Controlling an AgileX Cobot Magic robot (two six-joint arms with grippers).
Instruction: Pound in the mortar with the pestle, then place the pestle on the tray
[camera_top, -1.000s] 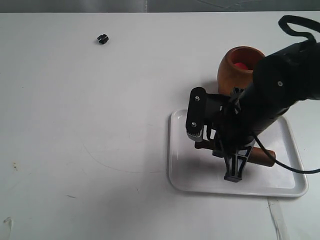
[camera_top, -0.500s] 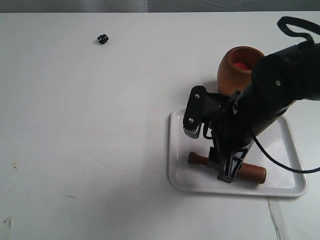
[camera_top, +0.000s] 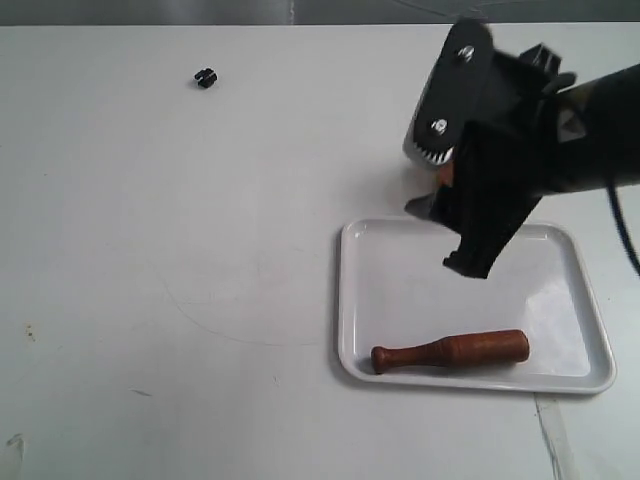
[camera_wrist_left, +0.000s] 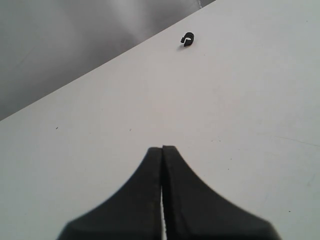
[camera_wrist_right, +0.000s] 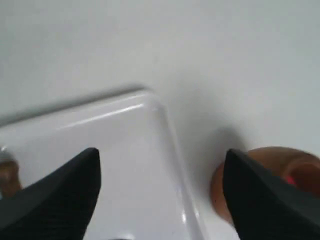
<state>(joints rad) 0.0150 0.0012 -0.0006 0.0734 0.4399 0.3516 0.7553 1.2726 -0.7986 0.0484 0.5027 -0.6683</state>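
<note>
The slim reddish-brown wooden pestle (camera_top: 450, 351) lies flat along the near side of the glossy white rectangular tray (camera_top: 400, 280), right of centre. The right claw (camera_wrist_right: 161, 155), spread wide and empty, hides most of the brown wooden mortar (camera_wrist_right: 280, 159) just beyond the tray. The left claw (camera_wrist_left: 162, 150) is pressed closed over the white surface (camera_top: 200, 250).

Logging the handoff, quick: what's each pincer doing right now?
Left pincer: closed, holding nothing.
Right pincer: open, empty; the pestle lies on the tray.
</note>
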